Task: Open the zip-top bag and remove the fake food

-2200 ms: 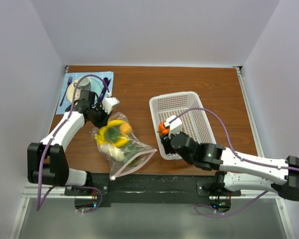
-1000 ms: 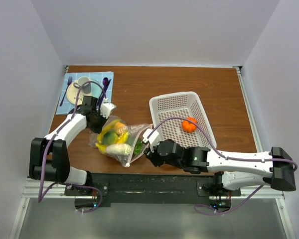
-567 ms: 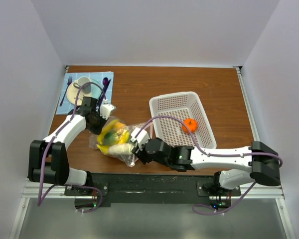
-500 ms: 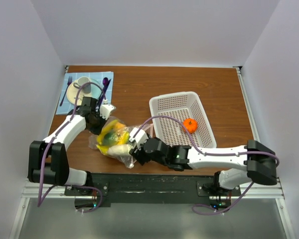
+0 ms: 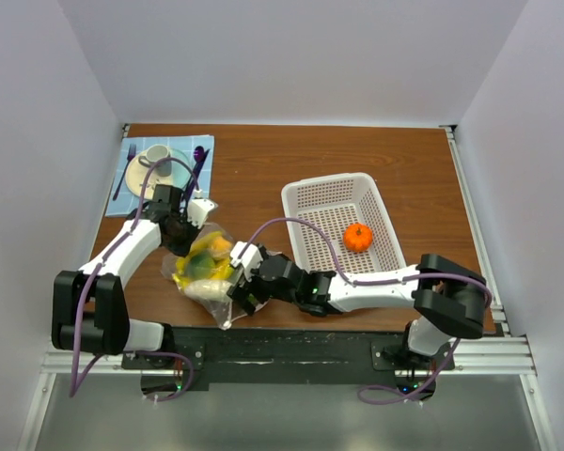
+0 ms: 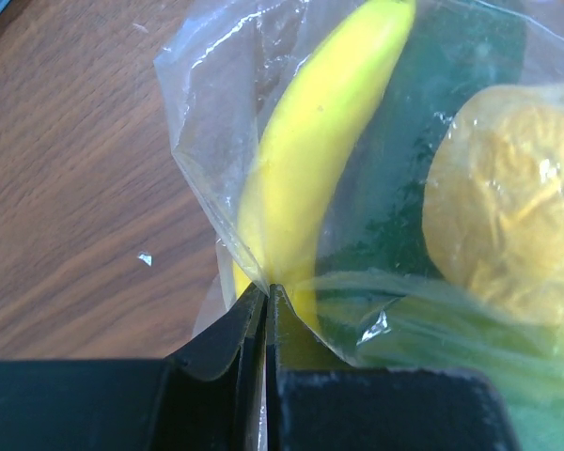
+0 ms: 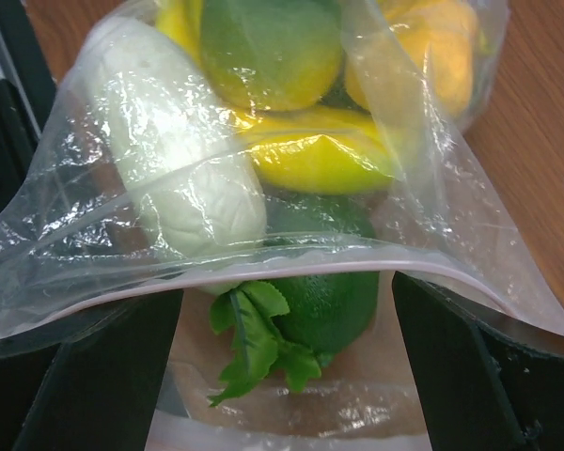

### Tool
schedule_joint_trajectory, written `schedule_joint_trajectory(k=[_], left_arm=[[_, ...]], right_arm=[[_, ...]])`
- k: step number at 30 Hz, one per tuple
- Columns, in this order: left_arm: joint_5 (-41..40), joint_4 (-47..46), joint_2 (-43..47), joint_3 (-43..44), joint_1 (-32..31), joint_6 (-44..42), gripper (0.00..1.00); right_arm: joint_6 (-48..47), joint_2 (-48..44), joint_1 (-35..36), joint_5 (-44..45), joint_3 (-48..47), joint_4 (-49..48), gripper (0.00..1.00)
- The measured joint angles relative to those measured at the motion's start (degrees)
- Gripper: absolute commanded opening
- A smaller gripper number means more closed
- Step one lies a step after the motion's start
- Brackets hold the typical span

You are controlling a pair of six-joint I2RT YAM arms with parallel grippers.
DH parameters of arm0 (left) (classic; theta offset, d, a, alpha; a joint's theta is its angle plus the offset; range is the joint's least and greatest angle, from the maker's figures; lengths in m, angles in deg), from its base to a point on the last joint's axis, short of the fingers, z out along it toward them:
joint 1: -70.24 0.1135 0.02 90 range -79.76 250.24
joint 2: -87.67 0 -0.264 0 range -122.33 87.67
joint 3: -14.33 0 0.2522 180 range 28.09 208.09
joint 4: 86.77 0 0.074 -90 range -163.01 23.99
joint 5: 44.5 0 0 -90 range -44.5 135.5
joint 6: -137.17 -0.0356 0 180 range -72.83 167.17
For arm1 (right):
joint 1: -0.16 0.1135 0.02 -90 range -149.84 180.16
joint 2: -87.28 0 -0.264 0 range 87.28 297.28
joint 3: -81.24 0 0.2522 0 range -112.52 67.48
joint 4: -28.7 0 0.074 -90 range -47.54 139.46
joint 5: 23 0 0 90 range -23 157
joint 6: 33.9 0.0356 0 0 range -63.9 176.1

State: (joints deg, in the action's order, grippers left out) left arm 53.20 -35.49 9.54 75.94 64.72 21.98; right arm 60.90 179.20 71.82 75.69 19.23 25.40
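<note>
The clear zip-top bag point(image 5: 205, 271) lies on the table's left front with fake food inside. My left gripper point(image 5: 189, 233) is shut on the bag's far edge point(image 6: 266, 287), beside the yellow banana point(image 6: 310, 160) and a yellow-orange round piece point(image 6: 508, 207). My right gripper point(image 5: 237, 289) is open at the bag's mouth; its fingers point(image 7: 94, 376) flank the pale pink zip strip point(image 7: 291, 272) and a dark green lime with leaves point(image 7: 334, 301). A white oblong piece point(image 7: 188, 169) and a yellow-green piece point(image 7: 273, 47) lie deeper in. The orange point(image 5: 358, 237) sits in the white basket point(image 5: 305, 202).
A blue mat with a cup and cutlery point(image 5: 160, 164) lies at the back left. The basket stands right of centre. My right arm point(image 5: 357, 287) stretches across the front edge toward the bag.
My right gripper left the orange in the basket and swung left to the bag's mouth. The bag has shifted and bunched to the left. My left gripper kept its pinch.
</note>
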Motion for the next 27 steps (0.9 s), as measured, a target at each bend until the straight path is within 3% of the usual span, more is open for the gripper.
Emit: schedule_joint_trajectory(k=[8, 13, 16, 19, 20, 21, 23, 27], left_arm=[[-0.6, 1.0, 0.1, 0.0, -0.8, 0.2, 0.07], [-0.7, 1.7, 0.4, 0.0, -1.0, 0.2, 0.07], [-0.7, 2.4, 0.6, 0.0, -1.0, 0.2, 0.06], [-0.7, 3.1, 0.7, 0.1, -1.1, 0.2, 0.07], [-0.7, 3.2, 0.7, 0.2, -1.2, 0.2, 0.06], [-0.7, 3.4, 0.7, 0.2, -1.2, 0.2, 0.06], [-0.7, 3.8, 0.7, 0.3, -1.3, 0.2, 0.06], [-1.2, 3.8, 0.7, 0.3, -1.3, 0.2, 0.05]], right_arm=[[-0.9, 8.3, 0.6, -3.7, -2.0, -6.1, 0.98], [-0.9, 12.4, 0.6, -3.7, -2.8, -6.9, 0.89], [-1.1, 13.9, 0.6, -3.7, -2.8, -6.9, 0.73], [-1.2, 14.1, 0.6, -3.7, -2.6, -7.0, 0.48], [-1.2, 13.8, 0.6, -3.7, -2.1, -7.5, 0.34], [-1.0, 13.3, 0.6, -3.7, -1.5, -7.7, 0.29], [-1.0, 11.7, 0.6, -3.7, 0.1, -7.7, 0.18], [-0.4, 5.6, 0.6, -3.7, 4.0, -7.4, 0.11]])
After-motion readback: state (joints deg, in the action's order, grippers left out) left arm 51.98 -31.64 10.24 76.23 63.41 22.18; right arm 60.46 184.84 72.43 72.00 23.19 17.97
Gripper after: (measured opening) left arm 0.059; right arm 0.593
